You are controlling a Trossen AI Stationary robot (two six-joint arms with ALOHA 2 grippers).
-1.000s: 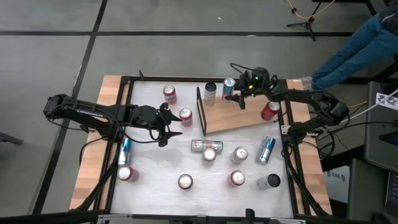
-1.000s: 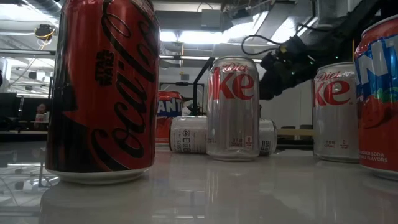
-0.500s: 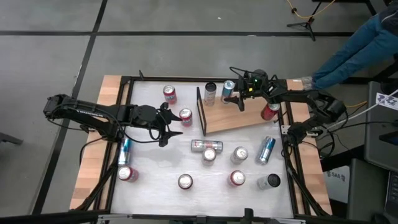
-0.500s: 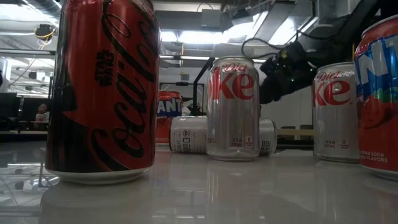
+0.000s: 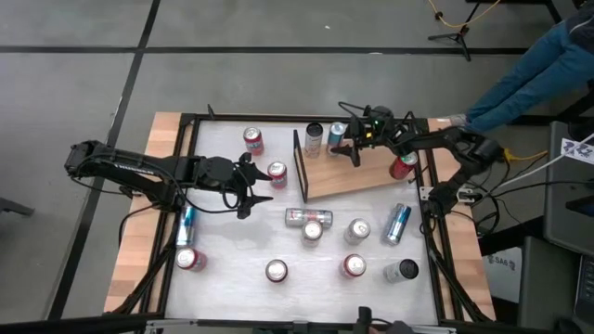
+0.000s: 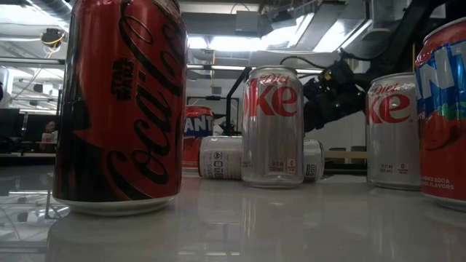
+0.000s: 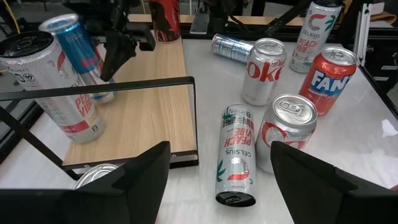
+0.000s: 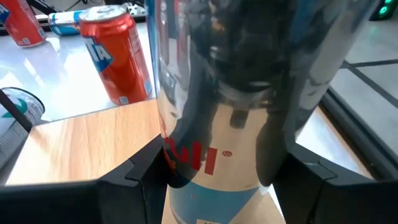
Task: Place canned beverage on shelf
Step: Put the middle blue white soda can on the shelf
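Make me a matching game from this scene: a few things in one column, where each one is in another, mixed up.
Things:
1. blue can
2. white peach can
3. left tool
4. wooden shelf

Places or states:
A. lying on its side on the white table
B. held in the right tool, over the shelf's far end
C. open and empty, beside a red can
D. flat on the table with a black frame at one end

Pairs: 1-B, 2-A, 3-C, 4-D
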